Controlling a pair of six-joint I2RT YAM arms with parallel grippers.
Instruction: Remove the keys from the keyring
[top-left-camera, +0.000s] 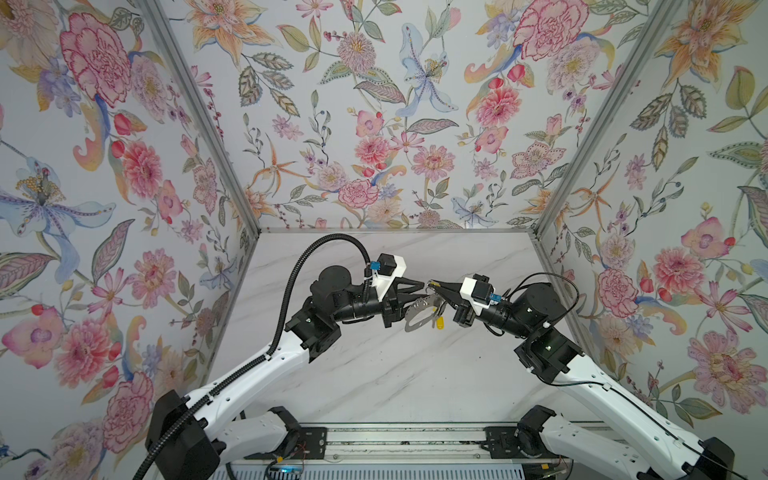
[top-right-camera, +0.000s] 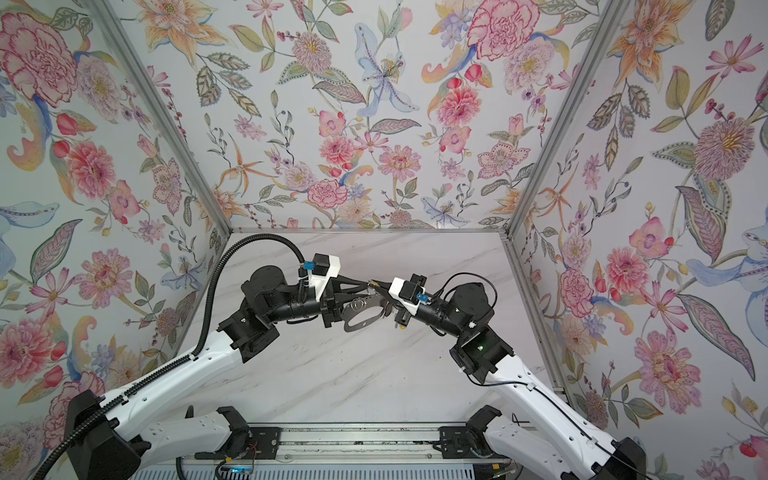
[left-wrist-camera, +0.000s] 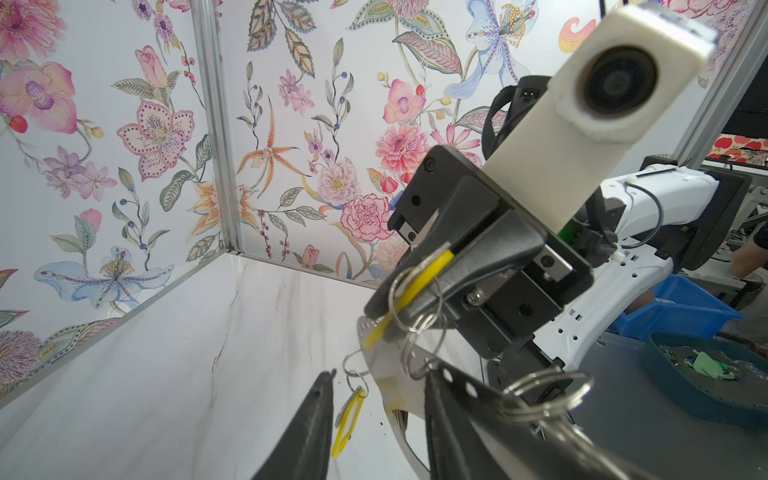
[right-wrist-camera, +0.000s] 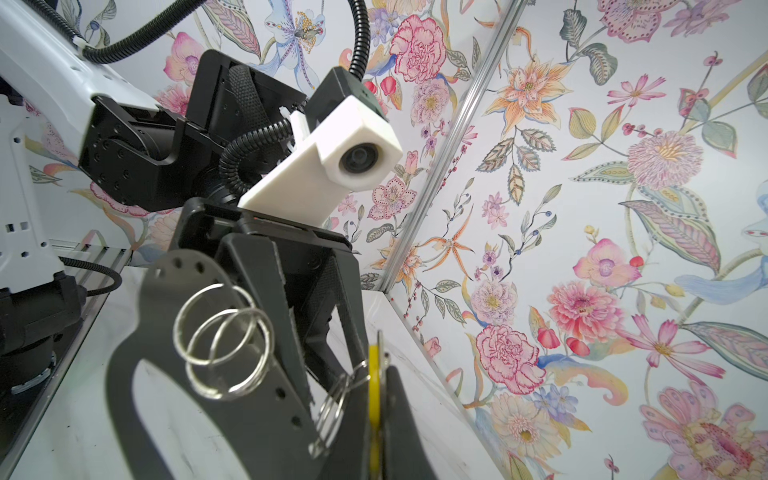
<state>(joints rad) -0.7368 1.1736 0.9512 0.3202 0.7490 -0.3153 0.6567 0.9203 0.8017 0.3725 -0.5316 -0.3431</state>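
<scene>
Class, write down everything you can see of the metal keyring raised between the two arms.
The keyring is a flat, slightly curved grey metal strip with one large rounded opening and small holes along its edge. Wire rings hang through those holes. It is up off the marble table, tilted, between the left gripper's parted fingers. One ring leads to a yellow tag pinched by the shut right gripper.

Counting by kind
One keyring (right-wrist-camera: 249, 436) is showing, and two yellow tags (left-wrist-camera: 419, 282) (left-wrist-camera: 348, 419) are showing; small wire rings (right-wrist-camera: 224, 343) are overlapping, count unclear.
</scene>
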